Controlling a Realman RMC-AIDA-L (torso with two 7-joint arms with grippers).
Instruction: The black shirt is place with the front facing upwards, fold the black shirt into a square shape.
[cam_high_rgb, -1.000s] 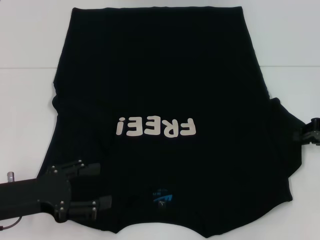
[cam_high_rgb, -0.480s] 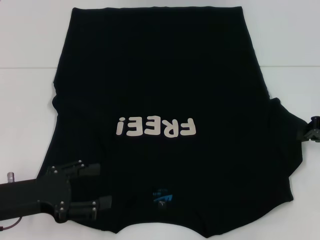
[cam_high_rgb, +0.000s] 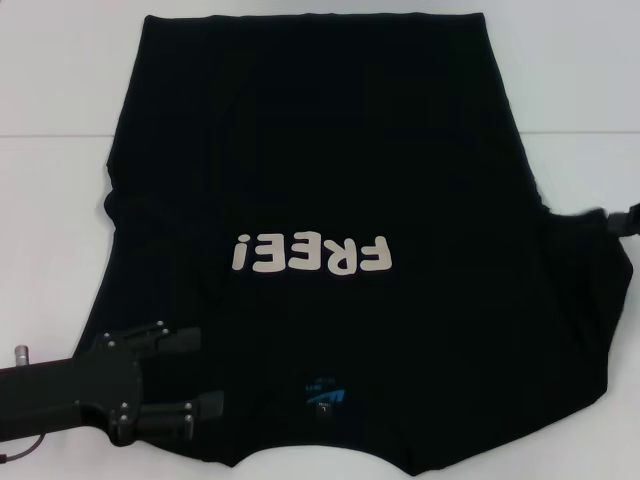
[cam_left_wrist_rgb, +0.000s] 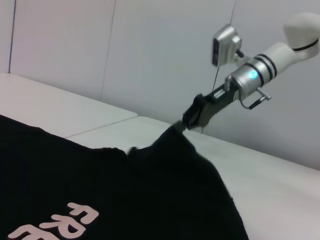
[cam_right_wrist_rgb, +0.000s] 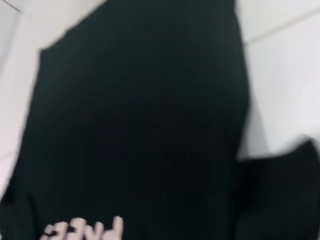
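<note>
the right gripper (cam_left_wrist_rgb: 192, 116) is clamped on the tip of the right sleeve of the black shirt (cam_high_rgb: 320, 200), holding that corner lifted off the white table (cam_high_rgb: 50, 200) at the right edge of the scene; in the left wrist view the cloth rises in a peak to its closed fingers. the left gripper (cam_high_rgb: 190, 375) hovers over the near left part of the shirt, beside the left sleeve, fingers spread apart and holding nothing.

the shirt lies spread over the middle of the table, front up, collar toward the near edge and hem at the far side, with the white "free!" lettering (cam_high_rgb: 310, 256) across the middle and a small blue logo (cam_high_rgb: 327, 392) nearer.

judging by this, the folding has barely begun: only the left sleeve is folded in. the right sleeve looks about to be carried inward; the lengthwise folds remain.
</note>
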